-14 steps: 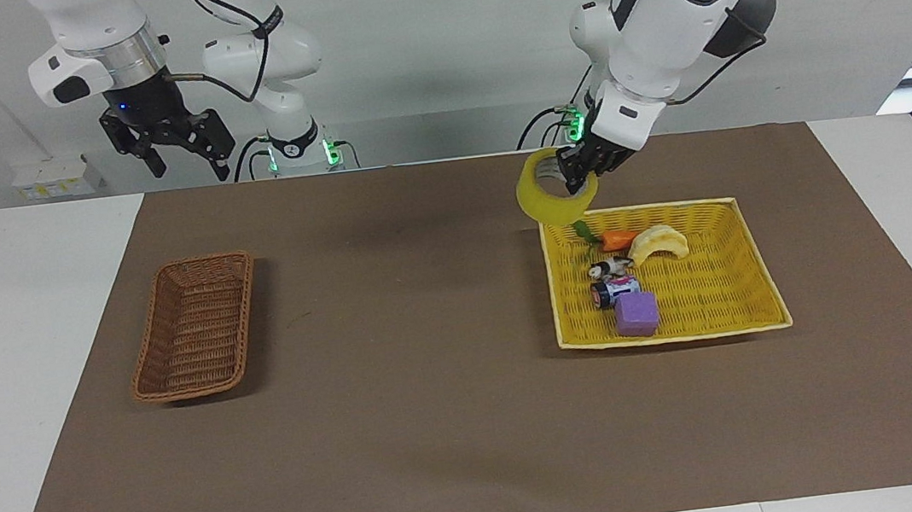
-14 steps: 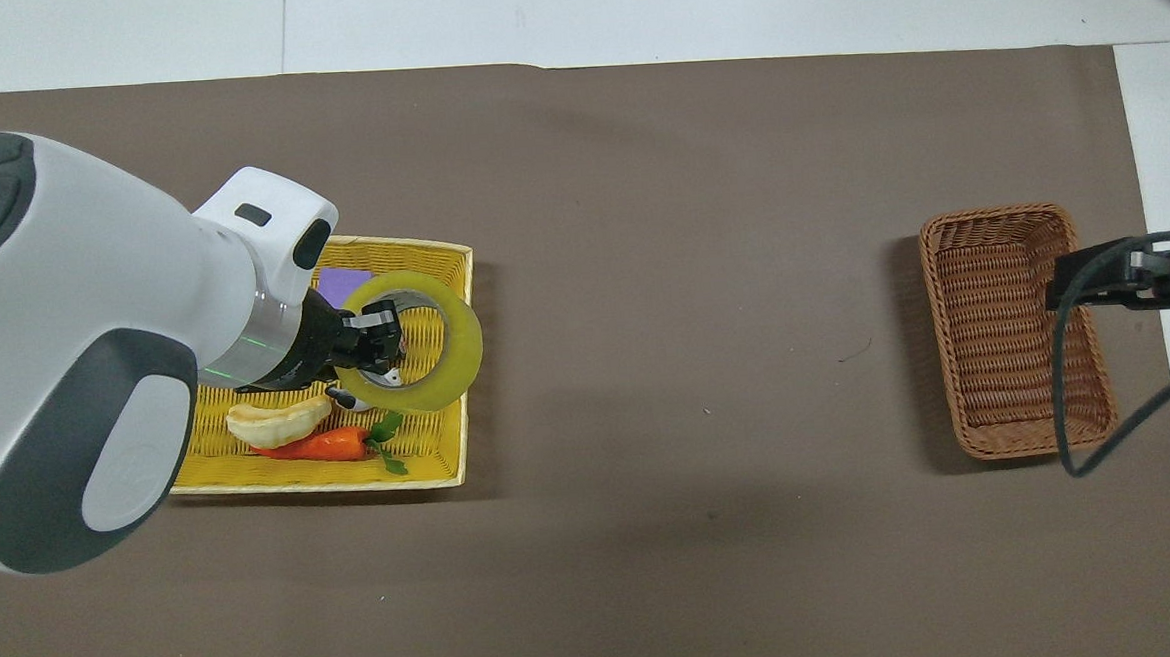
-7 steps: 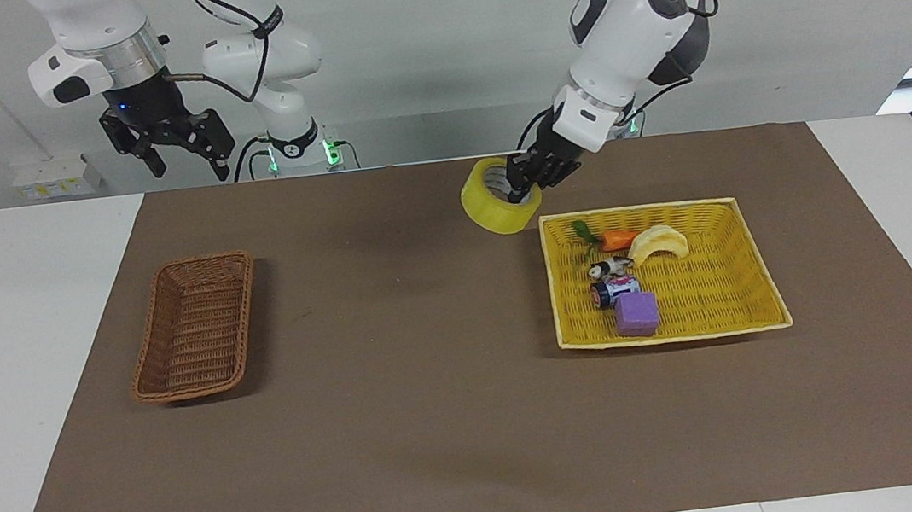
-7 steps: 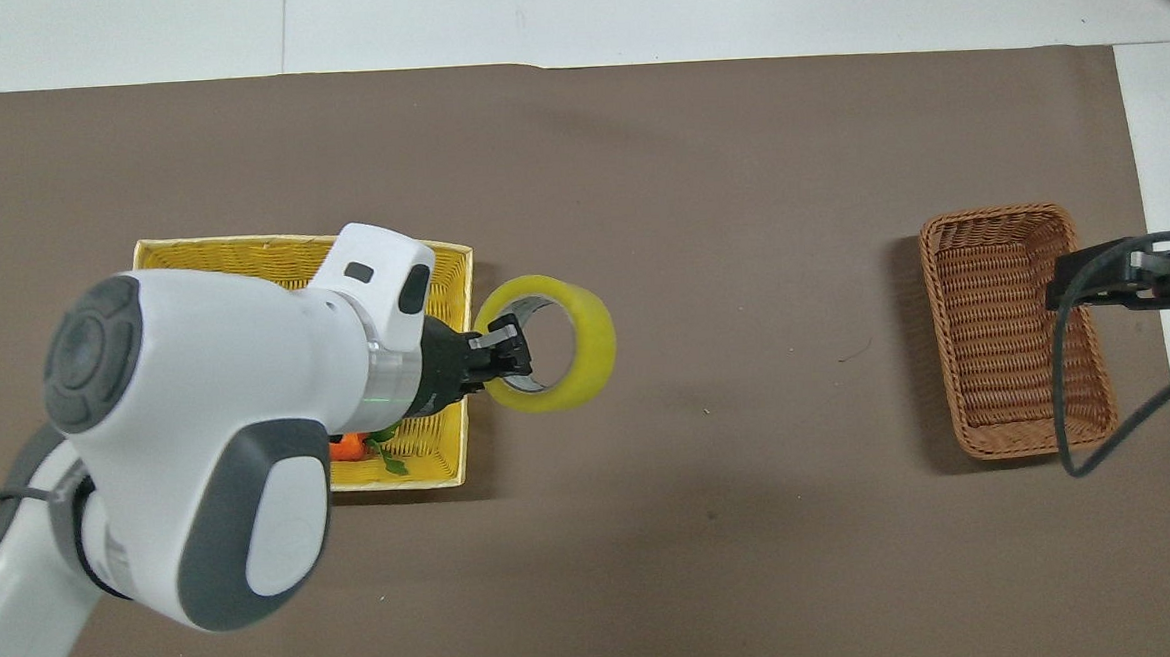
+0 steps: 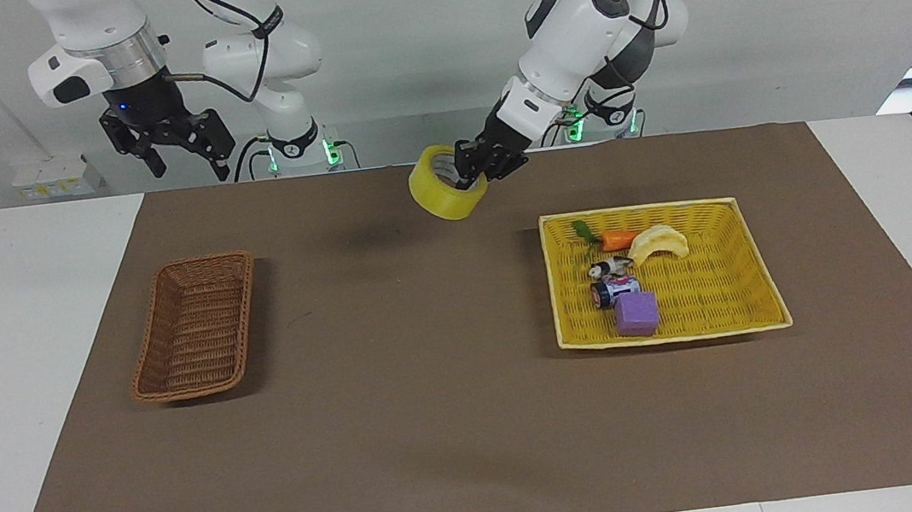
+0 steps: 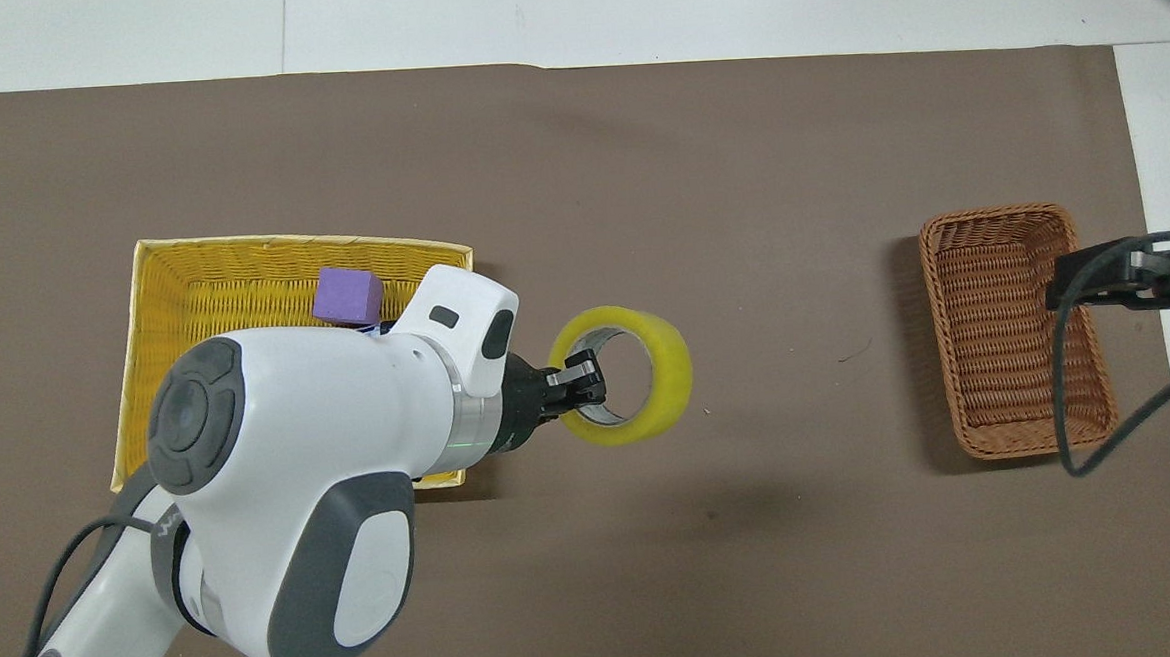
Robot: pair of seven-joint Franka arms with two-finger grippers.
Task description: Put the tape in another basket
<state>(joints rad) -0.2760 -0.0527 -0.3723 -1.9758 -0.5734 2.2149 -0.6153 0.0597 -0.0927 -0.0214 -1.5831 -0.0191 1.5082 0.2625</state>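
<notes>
One roll of tape [image 5: 448, 194], translucent yellow around a pale cardboard core, raised in the air over the bare brown mat [image 5: 441, 429], between the two baskets and clear of both. Gripped at its rim by the left tool [image 5: 471, 173], clenched on the ring wall with one finger inside the core. One narrow oblong basket [image 5: 195, 327], dark brown woven wicker with rounded corners, near the right arm's end of the surface. One rectangular tray [image 5: 735, 293], bright yellow weave, near the left arm's end, holding one purple cube [image 5: 637, 314], one orange carrot [image 5: 614, 239], one pale curved piece [image 5: 658, 242] and a small toy [image 5: 612, 280]. Right tool [image 5: 171, 148] released, fingers spread, waiting high over the brown basket.
</notes>
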